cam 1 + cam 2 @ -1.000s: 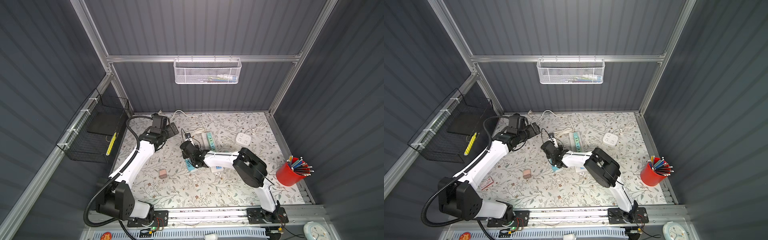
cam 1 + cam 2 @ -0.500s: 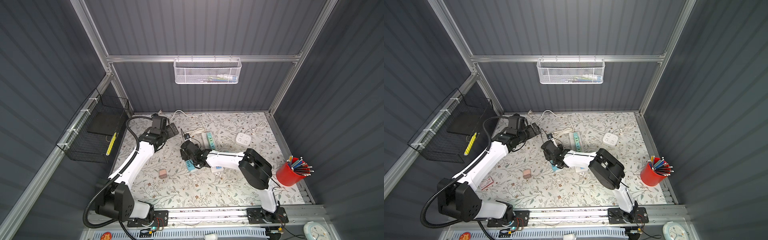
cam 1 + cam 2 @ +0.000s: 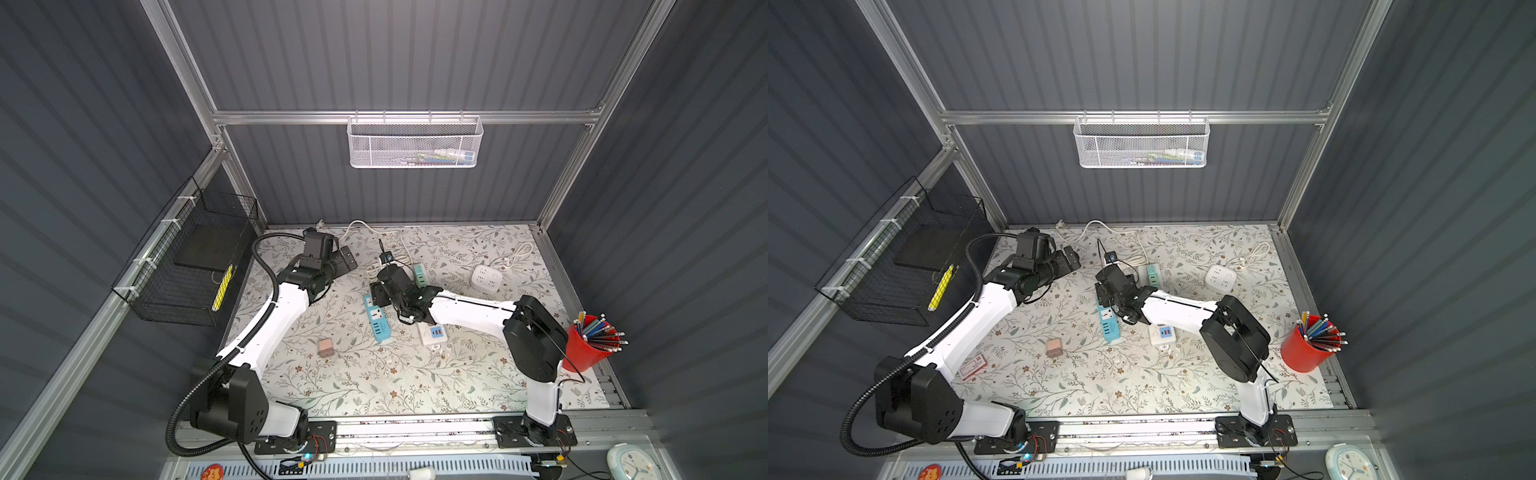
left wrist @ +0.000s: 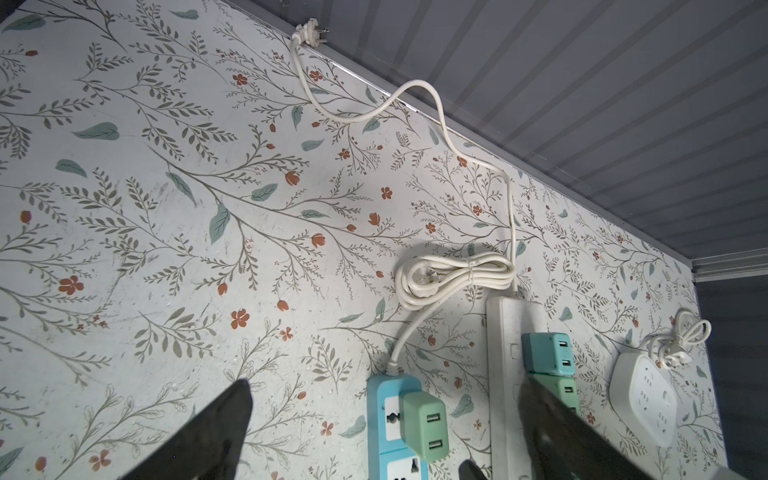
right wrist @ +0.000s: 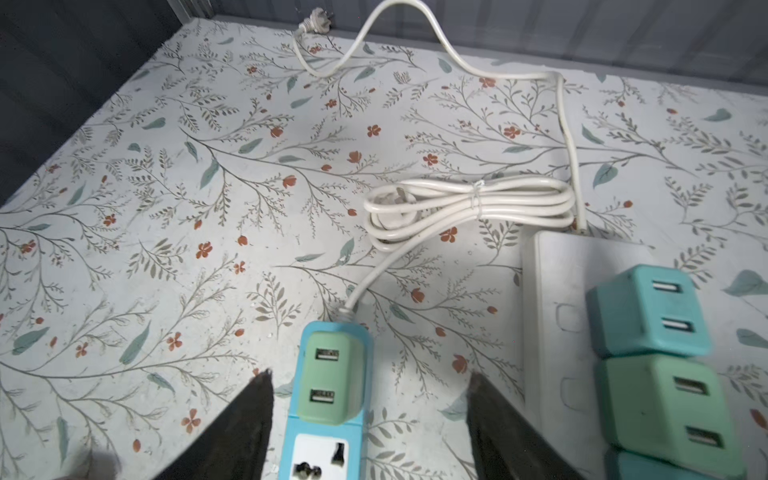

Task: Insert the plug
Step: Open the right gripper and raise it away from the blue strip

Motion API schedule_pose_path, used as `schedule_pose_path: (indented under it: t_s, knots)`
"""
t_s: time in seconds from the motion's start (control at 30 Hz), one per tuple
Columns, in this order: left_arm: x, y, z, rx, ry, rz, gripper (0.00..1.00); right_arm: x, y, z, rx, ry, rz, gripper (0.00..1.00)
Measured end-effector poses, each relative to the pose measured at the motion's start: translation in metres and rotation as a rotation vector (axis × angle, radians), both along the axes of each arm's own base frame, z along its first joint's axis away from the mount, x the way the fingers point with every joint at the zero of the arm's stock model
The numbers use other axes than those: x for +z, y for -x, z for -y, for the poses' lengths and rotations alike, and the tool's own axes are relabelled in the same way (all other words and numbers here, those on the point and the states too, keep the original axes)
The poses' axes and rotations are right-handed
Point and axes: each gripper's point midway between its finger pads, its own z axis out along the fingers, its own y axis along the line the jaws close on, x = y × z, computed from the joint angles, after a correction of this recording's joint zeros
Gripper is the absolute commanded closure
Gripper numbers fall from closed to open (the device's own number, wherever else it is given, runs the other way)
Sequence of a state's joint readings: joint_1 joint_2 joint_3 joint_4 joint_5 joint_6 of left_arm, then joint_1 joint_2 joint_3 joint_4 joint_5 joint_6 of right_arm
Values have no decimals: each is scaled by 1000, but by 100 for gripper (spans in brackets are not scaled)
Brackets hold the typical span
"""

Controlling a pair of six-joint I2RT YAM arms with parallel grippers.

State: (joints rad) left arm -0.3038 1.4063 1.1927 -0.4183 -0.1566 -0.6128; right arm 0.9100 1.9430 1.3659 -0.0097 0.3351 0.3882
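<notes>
Plug point(image 5: 330, 374), green: seated upright in strip point(image 5: 316, 457), blue, at its cord end, mid-worktop point(image 3: 374, 386) toward the back edge. Right end effector point(image 5: 370, 378): jaws part-open lifted clear of the plug, holding nothing. Left end effector point(image 4: 384, 386): fully open, empty. Insertion apparently complete; only withdrawal remains.

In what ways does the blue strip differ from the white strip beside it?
The blue strip is light blue, the white strip white. The blue strip carries one green charger; the white strip carries several chargers. The blue strip's cord is tied in a bundle; the white strip's cord runs loose. Both lie flat on the mat.
</notes>
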Motion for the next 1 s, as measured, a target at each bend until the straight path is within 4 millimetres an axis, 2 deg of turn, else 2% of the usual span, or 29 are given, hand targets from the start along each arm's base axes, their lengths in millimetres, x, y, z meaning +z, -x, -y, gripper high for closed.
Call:
schedule_pose_path:
  t_s: [0.3,0.47,0.57,0.83,0.93,1.0]
  knots:
    - [0,0,0,0,0,-1,0,-48,11,17,-5,47,-111,28]
    - [-1,0,0,-2,1,-2,0,-62,15,29,-20,72,-143,28]
    - [-2,1,0,-2,1,-3,0,-53,15,29,-18,61,-134,28]
    - [-2,1,0,-1,0,-4,0,11,6,12,20,-44,-46,27]
    - [-2,1,0,-1,0,-4,0,20,-2,4,24,-71,-31,27]
    - [-2,1,0,-1,0,-3,0,16,-6,4,24,-72,-37,27]
